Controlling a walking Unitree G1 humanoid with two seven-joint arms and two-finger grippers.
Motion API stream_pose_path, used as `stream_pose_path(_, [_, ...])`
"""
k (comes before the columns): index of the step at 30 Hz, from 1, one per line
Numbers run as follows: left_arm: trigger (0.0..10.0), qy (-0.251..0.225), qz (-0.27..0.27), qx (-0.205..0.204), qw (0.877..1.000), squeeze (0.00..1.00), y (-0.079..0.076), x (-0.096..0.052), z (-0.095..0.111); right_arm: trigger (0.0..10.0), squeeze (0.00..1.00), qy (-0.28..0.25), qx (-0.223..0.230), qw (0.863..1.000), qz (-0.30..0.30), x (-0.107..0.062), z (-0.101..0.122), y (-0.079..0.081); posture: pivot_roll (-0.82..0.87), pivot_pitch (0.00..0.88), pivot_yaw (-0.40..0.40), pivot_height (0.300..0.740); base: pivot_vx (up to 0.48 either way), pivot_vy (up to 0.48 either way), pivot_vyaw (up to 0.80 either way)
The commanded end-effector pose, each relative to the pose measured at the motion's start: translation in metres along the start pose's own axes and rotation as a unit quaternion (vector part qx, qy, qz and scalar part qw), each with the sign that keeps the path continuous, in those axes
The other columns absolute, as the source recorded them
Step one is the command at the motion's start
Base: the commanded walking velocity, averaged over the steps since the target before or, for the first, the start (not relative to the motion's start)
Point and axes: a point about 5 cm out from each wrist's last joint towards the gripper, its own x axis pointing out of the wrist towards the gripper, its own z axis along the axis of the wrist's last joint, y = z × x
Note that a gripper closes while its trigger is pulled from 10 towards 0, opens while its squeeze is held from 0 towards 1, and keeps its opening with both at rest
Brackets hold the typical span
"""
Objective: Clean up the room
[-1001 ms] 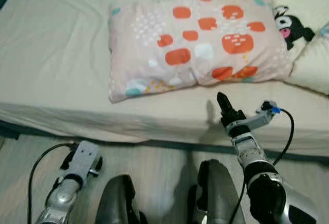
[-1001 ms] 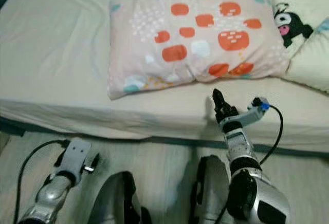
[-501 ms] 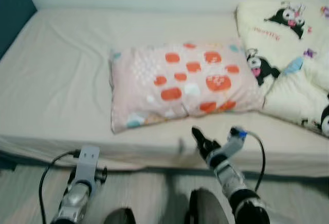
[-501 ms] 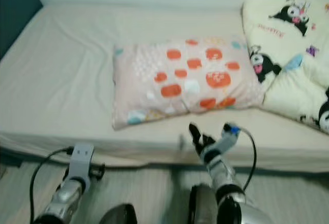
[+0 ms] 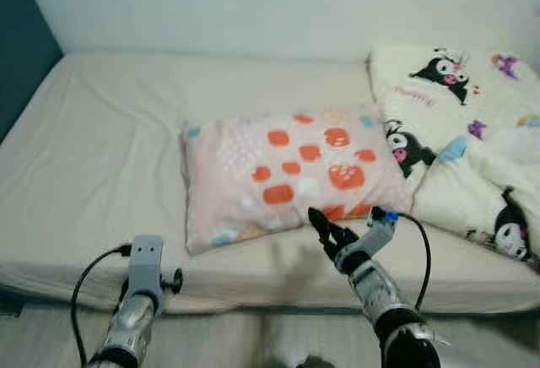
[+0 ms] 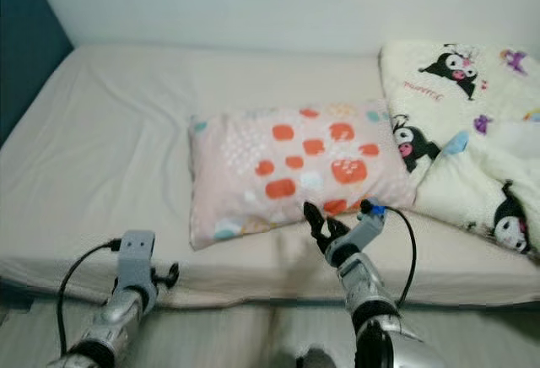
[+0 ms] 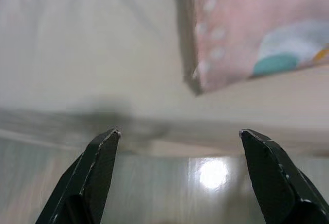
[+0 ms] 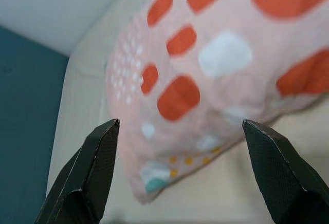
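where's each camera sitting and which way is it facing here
Left eye view: on the head, looking forward and down at the bed, pillow and cartoon blanket; both silver arms show, right pincer open near the pillow.
Right eye view: the stereo twin, same scene.
Left wrist view: looks along the open left pincer at the pillow's corner, mattress edge and floor.
Right wrist view: looks along the open right pincer at the pillow's orange patches.
Shared: all four see the pillow.
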Motion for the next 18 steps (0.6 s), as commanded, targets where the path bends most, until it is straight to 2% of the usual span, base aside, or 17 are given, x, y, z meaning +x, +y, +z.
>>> stream_pose_path(1, [10.0,0.023,-0.006,-0.015,1.0,0.0,-0.005,-0.003,-0.012,10.0,0.0,0.013,-0.005,1.0,-0.006,-0.003,-0.005,-0.003,-0.08,0.098,-0.023,0.715,0.0,0.0,0.0])
stream_pose_path(2, [10.0,0.023,-0.006,-0.015,1.0,0.0,-0.005,-0.003,-0.012,10.0,0.0,0.013,-0.005,1.0,-0.006,-0.003,-0.005,-0.003,-0.08,0.098,-0.023,0.715,0.0,0.0,0.0])
stream_pose_path(4, [10.0,0.02,-0.019,-0.018,0.999,0.0,-0.009,-0.004,-0.013,10.0,0.0,0.032,-0.033,0.999,-0.024,-0.003,-0.009,-0.004,-0.09,0.094,-0.023,0.72,0.0,0.0,0.0])
stream_pose_path(6, [10.0,0.021,-0.024,-0.022,0.999,0.0,-0.011,-0.005,-0.015,10.0,0.0,0.047,-0.044,0.997,-0.039,-0.004,-0.013,-0.006,-0.09,0.092,-0.023,0.72,0.465,0.0,0.0])
stream_pose_path(18, [10.0,0.017,-0.031,-0.023,0.999,0.0,-0.017,-0.004,-0.012,10.0,0.0,0.054,-0.046,0.997,-0.04,-0.002,-0.013,-0.004,-0.09,0.075,-0.028,0.72,0.413,0.0,0.0])
